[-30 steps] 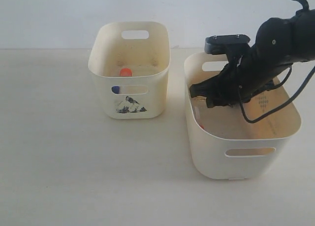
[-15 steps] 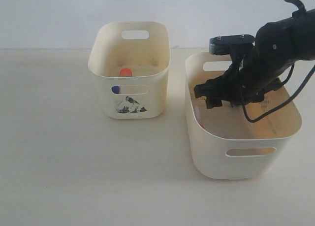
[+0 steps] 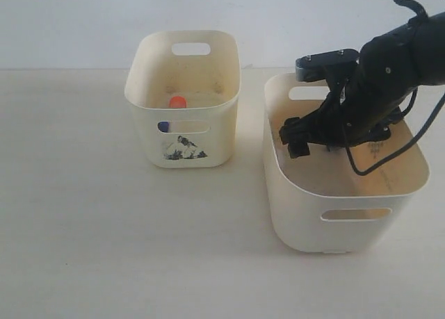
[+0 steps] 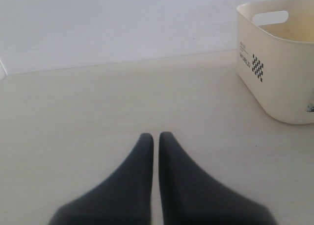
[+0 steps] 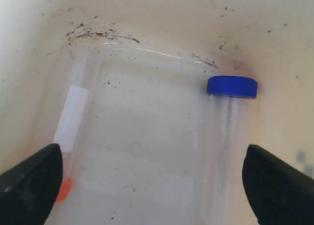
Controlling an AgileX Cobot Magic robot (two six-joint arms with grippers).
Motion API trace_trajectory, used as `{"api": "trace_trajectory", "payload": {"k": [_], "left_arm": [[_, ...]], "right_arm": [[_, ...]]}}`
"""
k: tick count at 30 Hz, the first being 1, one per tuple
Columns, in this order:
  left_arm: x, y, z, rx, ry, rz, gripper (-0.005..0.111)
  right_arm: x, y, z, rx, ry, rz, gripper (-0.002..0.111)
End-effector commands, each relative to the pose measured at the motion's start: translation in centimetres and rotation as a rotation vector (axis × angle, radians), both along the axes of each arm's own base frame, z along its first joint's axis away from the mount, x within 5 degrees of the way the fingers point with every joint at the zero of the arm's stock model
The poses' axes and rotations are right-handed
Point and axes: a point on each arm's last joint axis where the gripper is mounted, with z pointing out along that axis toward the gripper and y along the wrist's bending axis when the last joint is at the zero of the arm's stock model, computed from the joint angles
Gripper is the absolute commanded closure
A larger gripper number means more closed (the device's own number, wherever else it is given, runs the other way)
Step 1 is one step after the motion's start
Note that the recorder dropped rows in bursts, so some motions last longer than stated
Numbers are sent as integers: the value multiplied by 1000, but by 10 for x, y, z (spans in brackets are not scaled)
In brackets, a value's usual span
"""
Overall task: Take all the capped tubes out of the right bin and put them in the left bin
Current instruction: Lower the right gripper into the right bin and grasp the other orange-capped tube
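Note:
My right gripper (image 3: pixel 295 142) is down inside the right bin (image 3: pixel 299 222), open wide with nothing between its fingers. In the right wrist view the gripper (image 5: pixel 152 186) hangs over two tubes lying on the bin floor: a blue-capped tube (image 5: pixel 229 117) near one finger and an orange-capped tube (image 5: pixel 69 122) with a white label near the other. The left bin (image 3: pixel 222 135) with its picture sticker holds an orange cap (image 3: pixel 178 102) and a blue cap (image 3: pixel 163 126) seen through the slot. My left gripper (image 4: pixel 153 137) is shut and empty above the table, out of the exterior view.
The right bin's floor and inner wall (image 5: pixel 162 19) carry dark specks. The left wrist view shows the left bin (image 4: pixel 279 73), with a checkered mark on its side, off to one side of my left gripper. Pale tabletop (image 3: pixel 90 215) lies around both bins.
My right arm has shifted slightly to the right inside the right bin, nudging that bin a little rightward. The left bin's contents have not moved.

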Motion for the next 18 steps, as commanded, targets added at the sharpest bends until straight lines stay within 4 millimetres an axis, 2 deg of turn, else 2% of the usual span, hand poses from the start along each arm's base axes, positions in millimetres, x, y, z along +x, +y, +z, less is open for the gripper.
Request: {"api": "trace_trajectory", "payload": {"k": [1,9,13,18], "left_arm": [[0,0,3,-18,-20,1,102],[0,0,3,-18,-20,1,102],[0,0,3,-18,-20,1,102],[0,0,3,-18,-20,1,102]], "right_arm": [[-1,-8,0,-91,8,6,17],[-1,-8,0,-76,3,-33,17],[-1,-4,0,-57,0,35,17],[-1,3,0,55,3,-29,17]]}}
